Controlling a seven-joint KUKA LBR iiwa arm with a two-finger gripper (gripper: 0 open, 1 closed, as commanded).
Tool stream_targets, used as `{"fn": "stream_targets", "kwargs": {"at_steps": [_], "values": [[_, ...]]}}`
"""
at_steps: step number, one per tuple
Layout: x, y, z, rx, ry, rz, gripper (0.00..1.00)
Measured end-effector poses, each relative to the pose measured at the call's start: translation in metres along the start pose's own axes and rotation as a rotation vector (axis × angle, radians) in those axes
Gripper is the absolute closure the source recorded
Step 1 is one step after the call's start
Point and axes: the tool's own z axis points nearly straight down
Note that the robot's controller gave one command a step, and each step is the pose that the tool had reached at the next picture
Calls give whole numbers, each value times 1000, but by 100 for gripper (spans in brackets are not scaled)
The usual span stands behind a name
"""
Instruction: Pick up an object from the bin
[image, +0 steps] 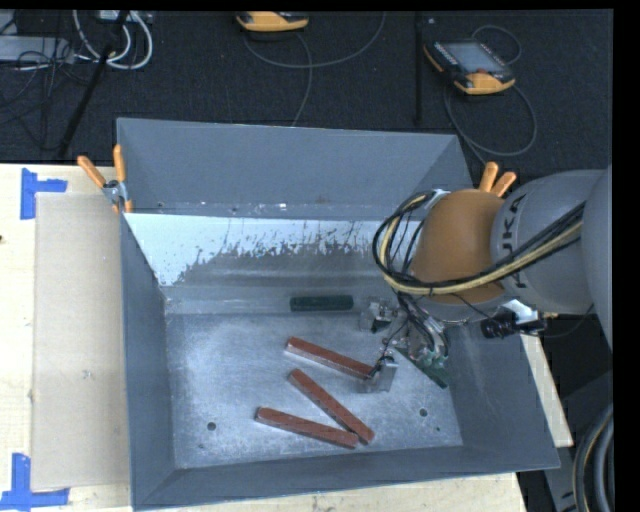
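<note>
Tool (384, 372) low over floor of grey bin (145, 400), toward 3 o'clock, right at 3 o'clock end of uppermost reddish-brown stick (325, 356); impossible to tell whether apart or together. Two similar sticks (330, 405) just toward 7 o'clock, dark bar (321, 302) toward 12

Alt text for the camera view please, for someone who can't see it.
The robot's pincer is down at the right end of the rear brown stick on the floor of the grey bin. A middle brown stick and a front brown stick lie nearer the camera; a small dark bar lies near the back wall.
</note>
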Motion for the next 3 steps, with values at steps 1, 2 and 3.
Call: {"fn": "stream_targets", "kwargs": {"at_steps": [1,2,3], "values": [[1,3,0,-2,2,-4,100],[-2,-1,-121,-2,-4,-417,100],[-18,14,-177,-3,-4,-777,100]]}}
